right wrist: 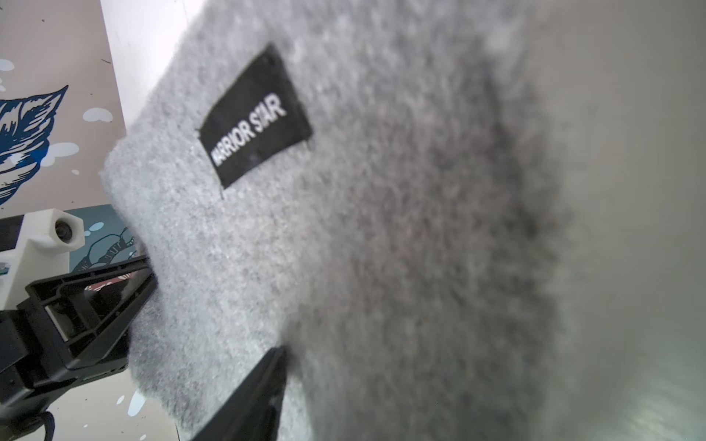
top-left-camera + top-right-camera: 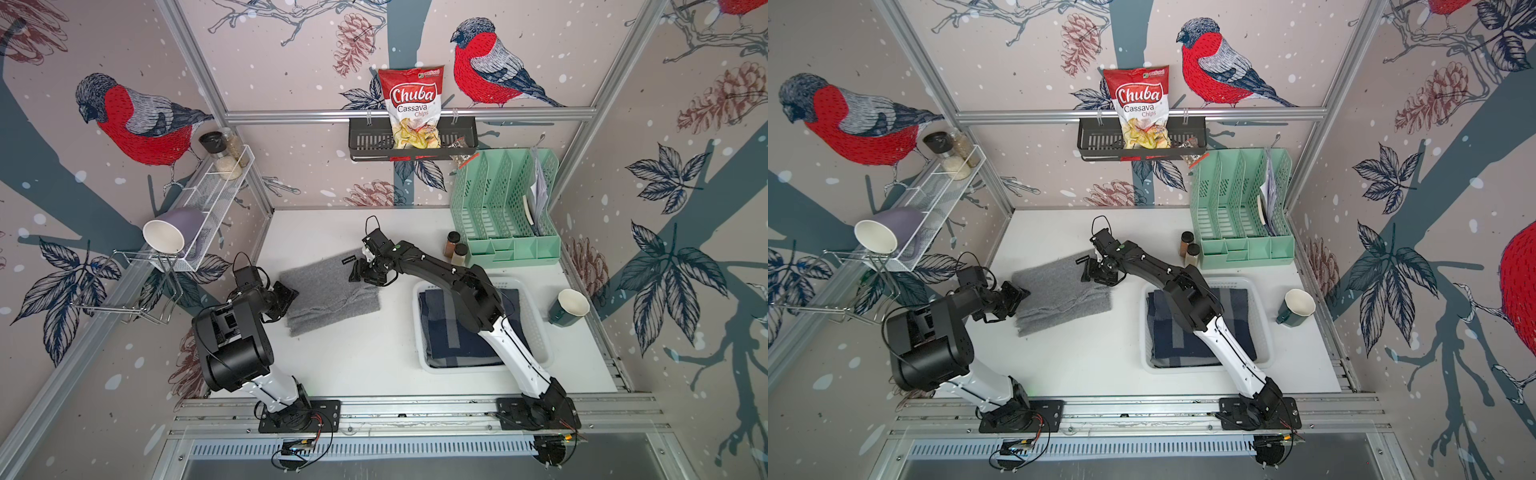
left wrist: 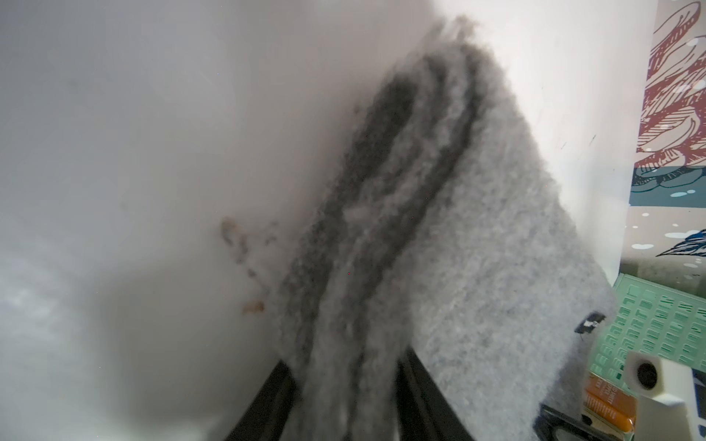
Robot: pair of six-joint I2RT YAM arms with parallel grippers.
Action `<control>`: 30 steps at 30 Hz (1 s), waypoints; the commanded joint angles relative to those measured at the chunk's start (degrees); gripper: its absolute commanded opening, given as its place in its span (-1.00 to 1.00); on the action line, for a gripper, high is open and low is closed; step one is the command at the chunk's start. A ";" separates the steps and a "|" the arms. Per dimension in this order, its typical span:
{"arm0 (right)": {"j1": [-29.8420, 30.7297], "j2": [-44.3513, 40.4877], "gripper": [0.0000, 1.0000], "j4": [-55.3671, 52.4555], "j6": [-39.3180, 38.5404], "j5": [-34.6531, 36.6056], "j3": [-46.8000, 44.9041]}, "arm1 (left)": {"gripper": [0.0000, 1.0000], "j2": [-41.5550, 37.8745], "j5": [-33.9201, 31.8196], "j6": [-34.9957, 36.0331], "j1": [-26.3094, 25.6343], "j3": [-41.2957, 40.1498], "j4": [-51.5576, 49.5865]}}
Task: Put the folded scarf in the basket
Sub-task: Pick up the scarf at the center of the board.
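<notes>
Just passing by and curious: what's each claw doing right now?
Left gripper: closed on the grey scarf at its folded edge.
Right gripper: jaws straddle the scarf's labelled corner; whether it grips cannot be told.

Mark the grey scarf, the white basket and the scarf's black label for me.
grey scarf (image 2: 328, 297), a top view, middle of its upper face.
white basket (image 2: 536, 320), a top view, bare perforated right side.
black label (image 1: 254, 116), right wrist view, middle of its lettering.
</notes>
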 commanded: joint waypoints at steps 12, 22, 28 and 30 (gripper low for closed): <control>0.45 -0.03 -0.68 -1.20 1.59 -0.48 -0.26 | -1.00 -1.51 7.61 -2.88 0.20 -3.63 2.06; 0.80 -4.99 -1.00 -2.20 1.54 3.01 -1.21 | -1.00 -7.04 9.44 -3.32 0.15 -2.41 -0.23; 1.15 -7.88 -1.00 -4.30 0.93 5.09 -1.30 | -1.00 -9.47 10.60 -3.52 0.07 -1.59 -2.20; 1.29 -8.64 -1.00 -4.75 0.80 5.32 -1.40 | -1.00 -10.54 10.72 -3.76 -0.05 -1.27 -2.95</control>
